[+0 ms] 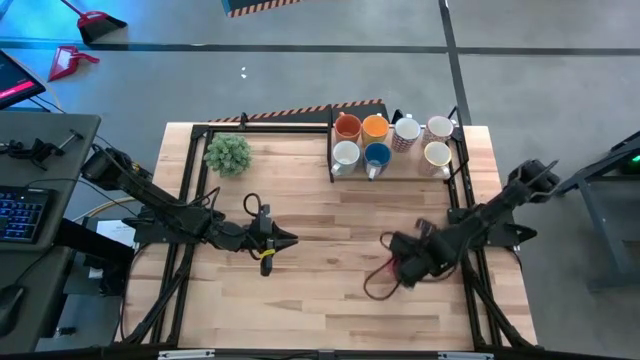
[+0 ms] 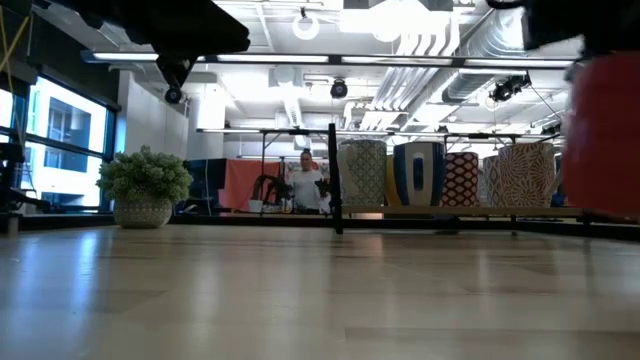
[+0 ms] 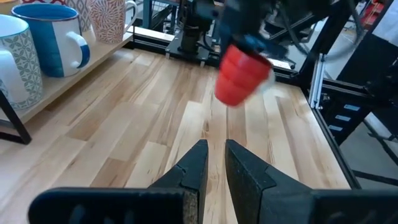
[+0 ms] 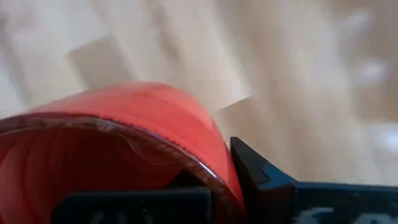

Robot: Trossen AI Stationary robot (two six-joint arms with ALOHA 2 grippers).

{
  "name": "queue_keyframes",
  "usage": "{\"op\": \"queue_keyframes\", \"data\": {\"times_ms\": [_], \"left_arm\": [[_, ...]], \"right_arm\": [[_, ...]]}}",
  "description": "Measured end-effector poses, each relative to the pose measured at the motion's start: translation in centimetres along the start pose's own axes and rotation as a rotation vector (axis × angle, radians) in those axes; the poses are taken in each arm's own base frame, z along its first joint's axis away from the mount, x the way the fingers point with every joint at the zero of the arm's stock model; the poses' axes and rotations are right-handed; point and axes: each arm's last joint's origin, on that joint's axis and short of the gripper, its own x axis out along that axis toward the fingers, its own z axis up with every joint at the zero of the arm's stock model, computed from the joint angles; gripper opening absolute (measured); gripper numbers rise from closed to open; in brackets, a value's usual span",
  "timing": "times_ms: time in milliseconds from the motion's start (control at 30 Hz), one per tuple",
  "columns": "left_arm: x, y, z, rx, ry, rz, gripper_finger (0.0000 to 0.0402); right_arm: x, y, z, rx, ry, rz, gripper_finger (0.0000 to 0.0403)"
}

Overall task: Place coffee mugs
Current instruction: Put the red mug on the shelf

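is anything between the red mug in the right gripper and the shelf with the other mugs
Nothing visible. The right gripper holds the red mug above bare table; only open wood lies between it and the shelf.

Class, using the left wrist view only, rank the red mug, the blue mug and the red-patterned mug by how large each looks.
1. blue mug
2. red mug, held by the right gripper
3. red-patterned mug, cropped at the edge, so unsure

Apparent size only; the blue mug sits nearer the camera.
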Motion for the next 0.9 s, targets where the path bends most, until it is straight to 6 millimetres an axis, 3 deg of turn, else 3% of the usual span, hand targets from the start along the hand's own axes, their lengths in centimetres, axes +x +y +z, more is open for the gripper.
{"op": "queue_keyframes", "data": {"times_ms": [200,367,633,900], "left_arm": [[0.0,0.0,0.0,0.018,0.002,0.001,0.0047],[0.0,0.0,0.0,0.018,0.002,0.001,0.0047],[0.0,0.0,0.0,0.055,0.005,0.002,0.0047],[0.0,0.0,-0.1,0.055,0.013,-0.022,0.0047]], "right_arm": [[-2.4,-4.3,2.4,0.016,0.029,-0.057,0.0002],[-3.0,-8.6,4.6,0.102,0.005,-0.075,0.0001],[-3.0,-15.3,6.9,0.207,-0.016,-0.174,0.0001],[-2.0,-20.4,8.9,0.270,-0.054,-0.197,0.0000]]}}
